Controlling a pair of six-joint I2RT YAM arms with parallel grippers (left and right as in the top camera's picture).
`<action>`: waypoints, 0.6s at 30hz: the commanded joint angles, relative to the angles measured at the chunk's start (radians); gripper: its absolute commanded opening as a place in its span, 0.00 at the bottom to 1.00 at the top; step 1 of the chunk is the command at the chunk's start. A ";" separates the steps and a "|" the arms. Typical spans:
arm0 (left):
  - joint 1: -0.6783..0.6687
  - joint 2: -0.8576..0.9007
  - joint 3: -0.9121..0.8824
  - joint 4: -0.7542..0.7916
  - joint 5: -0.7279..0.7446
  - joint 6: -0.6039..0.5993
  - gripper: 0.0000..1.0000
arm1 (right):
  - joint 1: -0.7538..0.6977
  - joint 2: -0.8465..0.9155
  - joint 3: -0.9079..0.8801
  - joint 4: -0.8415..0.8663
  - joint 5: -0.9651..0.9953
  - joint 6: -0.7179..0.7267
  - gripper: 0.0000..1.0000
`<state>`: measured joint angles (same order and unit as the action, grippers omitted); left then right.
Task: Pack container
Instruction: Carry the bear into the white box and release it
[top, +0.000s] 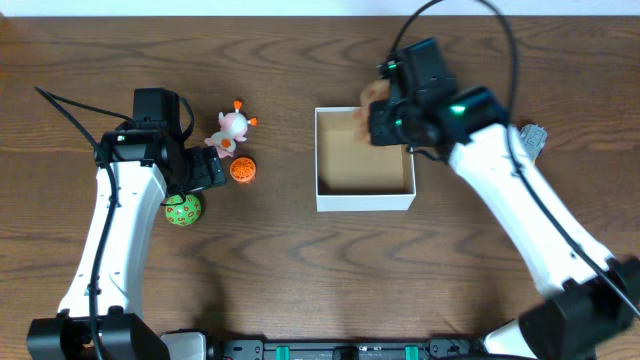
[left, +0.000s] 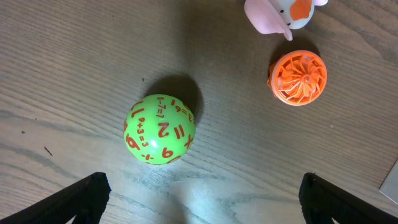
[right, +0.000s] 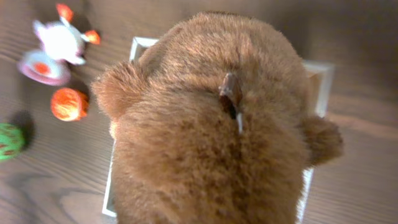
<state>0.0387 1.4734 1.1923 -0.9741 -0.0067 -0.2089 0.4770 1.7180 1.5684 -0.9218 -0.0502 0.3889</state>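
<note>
Overhead: the right tool (top: 392, 108) apparently pinched a plush toy (top: 374, 92) over the box (top: 365, 202), just right of centre. Left wrist: the left tool (left: 202, 196) stood spread above a green ball (left: 160, 129). Right wrist: the toy hid most of the box, so we thought centring it, then lowering, was best.

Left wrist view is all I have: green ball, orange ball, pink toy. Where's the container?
Observer: Overhead, the container sits right of the orange ball, apart from it.
Operator: Anything in it?
Observer: Its visible floor is bare; the right arm hides the far right corner.
Operator: Right arm carrying?
Observer: Yes, the right gripper holds a brown plush toy over the container.
</note>
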 joint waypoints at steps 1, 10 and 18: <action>0.004 0.006 0.021 -0.005 -0.001 0.013 0.98 | 0.024 0.079 -0.012 0.002 0.051 0.060 0.08; 0.004 0.006 0.021 -0.005 -0.001 0.013 0.98 | -0.028 0.206 -0.012 0.014 0.126 0.059 0.11; 0.004 0.006 0.021 -0.005 -0.001 0.013 0.98 | -0.046 0.241 -0.012 0.023 0.125 0.060 0.23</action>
<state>0.0387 1.4734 1.1923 -0.9745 -0.0063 -0.2085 0.4351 1.9369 1.5578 -0.9035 0.0555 0.4374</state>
